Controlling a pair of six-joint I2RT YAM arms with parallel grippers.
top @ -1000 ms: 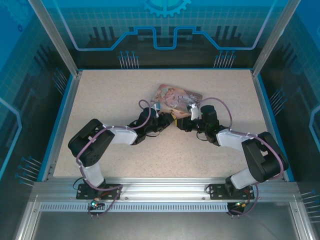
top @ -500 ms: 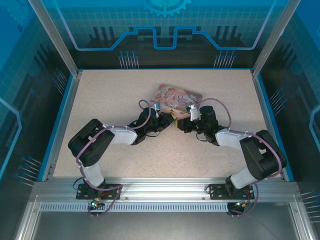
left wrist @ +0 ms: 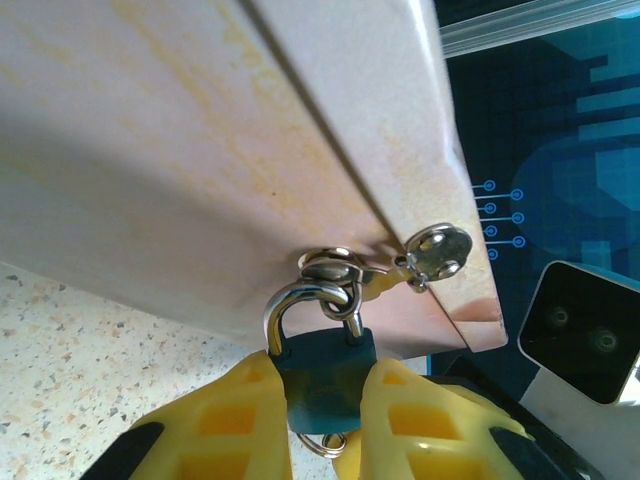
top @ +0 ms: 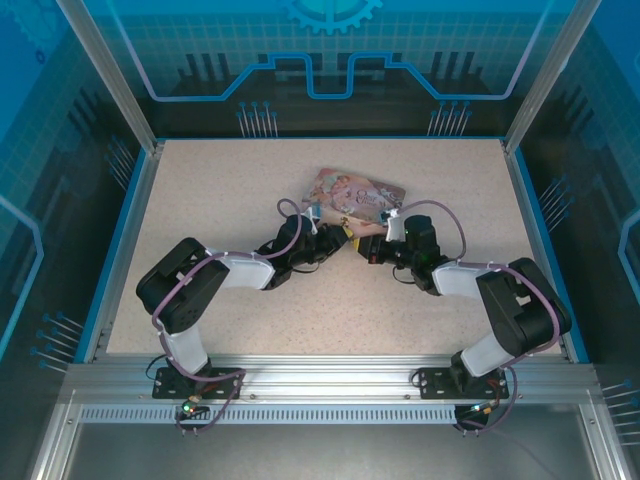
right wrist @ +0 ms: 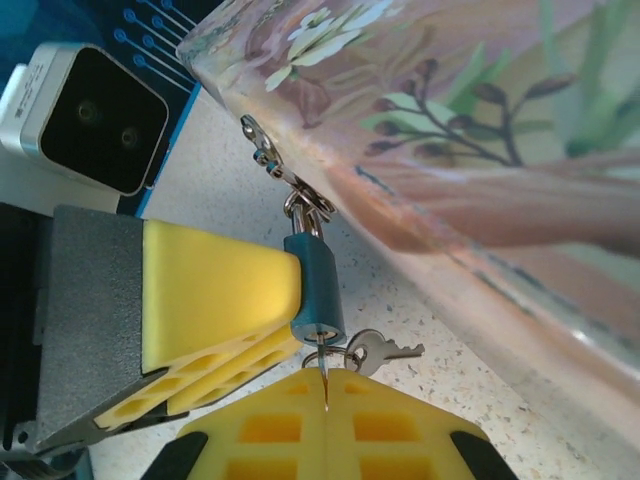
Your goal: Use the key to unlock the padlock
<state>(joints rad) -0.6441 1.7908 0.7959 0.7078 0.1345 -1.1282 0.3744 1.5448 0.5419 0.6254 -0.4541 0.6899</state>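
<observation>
Top external view: the pink tin box [top: 355, 192] lies right of centre on the speckled table [top: 220, 200]. The left gripper [top: 330, 233] and right gripper [top: 370, 243] converge at its near edge from opposite sides and stand about equally close. The padlock is too small to resolve here. Left wrist view: the left gripper [left wrist: 320, 400] is clamped on the blue padlock [left wrist: 318, 362], with a yellow pad on each flank of the body. The silver shackle [left wrist: 300, 305] points away from the hand and threads the ring of the box's hasp [left wrist: 438, 250]; both legs appear seated, so the lock reads as not yet opened. The keyhole end is hidden between the pads. Right wrist view: the right gripper [right wrist: 325, 400] is closed narrow on a thin metal strip, judged to be the key [right wrist: 324, 372] seen edge-on. The padlock [right wrist: 315, 285] stands directly above it. The lock's long axis runs nearly in line with the key, keyhole face towards the hand (the alignment the turn depends on). Whether the blade is fully inserted cannot be told. A second key [right wrist: 385, 349] dangles to the right on the key ring [right wrist: 337, 356].
</observation>
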